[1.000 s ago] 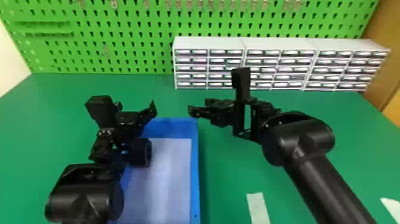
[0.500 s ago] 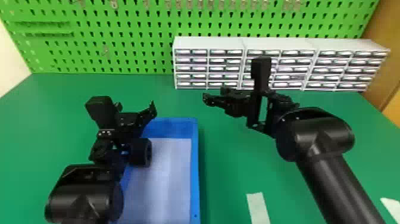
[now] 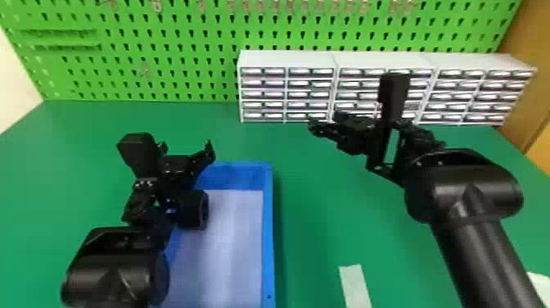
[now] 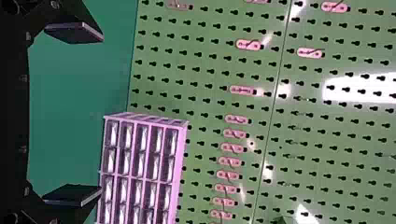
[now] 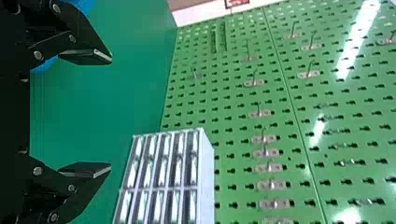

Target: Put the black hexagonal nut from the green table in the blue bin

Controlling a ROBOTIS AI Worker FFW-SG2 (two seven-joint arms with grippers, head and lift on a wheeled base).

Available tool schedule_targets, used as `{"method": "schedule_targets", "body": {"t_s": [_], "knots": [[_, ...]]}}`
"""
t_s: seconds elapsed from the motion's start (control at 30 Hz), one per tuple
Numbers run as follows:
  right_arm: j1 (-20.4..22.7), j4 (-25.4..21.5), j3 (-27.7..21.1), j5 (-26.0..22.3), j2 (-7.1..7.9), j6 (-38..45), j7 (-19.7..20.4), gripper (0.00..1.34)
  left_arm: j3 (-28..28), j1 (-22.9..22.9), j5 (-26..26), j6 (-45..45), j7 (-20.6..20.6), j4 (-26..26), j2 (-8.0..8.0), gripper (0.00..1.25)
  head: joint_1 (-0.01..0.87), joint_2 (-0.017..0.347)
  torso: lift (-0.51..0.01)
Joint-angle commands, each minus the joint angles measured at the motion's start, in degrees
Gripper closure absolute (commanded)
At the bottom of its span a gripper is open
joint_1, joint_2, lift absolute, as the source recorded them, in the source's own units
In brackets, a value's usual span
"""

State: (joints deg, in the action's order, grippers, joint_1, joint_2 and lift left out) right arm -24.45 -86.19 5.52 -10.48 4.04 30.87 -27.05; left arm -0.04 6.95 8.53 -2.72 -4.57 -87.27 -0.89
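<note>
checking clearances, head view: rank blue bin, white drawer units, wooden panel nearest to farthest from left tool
From the left tool:
1. Blue bin, close by, slightly to the right
2. White drawer units, ahead and to the right
3. Wooden panel, at the far right, past them

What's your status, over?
Left end effector, right end effector open, empty. Possible nut at left side of blue bin, unconfirmed. Left arm overlaps that side, possibly in the way.

On the table (image 3: pixel 311 221), the bin (image 3: pixel 268 245) lies before and left of the drawers (image 3: pixel 263 93), the pegboard (image 3: pixel 172 45) behind both.
</note>
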Motion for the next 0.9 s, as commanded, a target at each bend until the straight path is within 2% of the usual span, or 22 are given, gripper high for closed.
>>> {"method": "schedule_targets", "body": {"t_s": [0.0,0.57,0.87], "knots": [[0.89,-1.79,-2.88,1.69,0.0,0.33,-0.02,0.45,0.04,-0.1,-0.09,-0.01,0.0,0.0,0.01,0.14,0.686,0.051,-0.097],[4.23,-6.45,-10.79,4.59,-0.26,0.85,0.25,0.45,-0.04,-0.1,-0.09,-0.01,0.0,0.18,0.01,0.14,0.686,0.051,-0.097],[7.04,-8.91,-15.8,5.73,-0.88,-0.64,2.09,0.46,-0.04,-0.1,-0.09,-0.01,0.17,0.26,0.01,0.14,0.686,0.051,-0.097]]}}
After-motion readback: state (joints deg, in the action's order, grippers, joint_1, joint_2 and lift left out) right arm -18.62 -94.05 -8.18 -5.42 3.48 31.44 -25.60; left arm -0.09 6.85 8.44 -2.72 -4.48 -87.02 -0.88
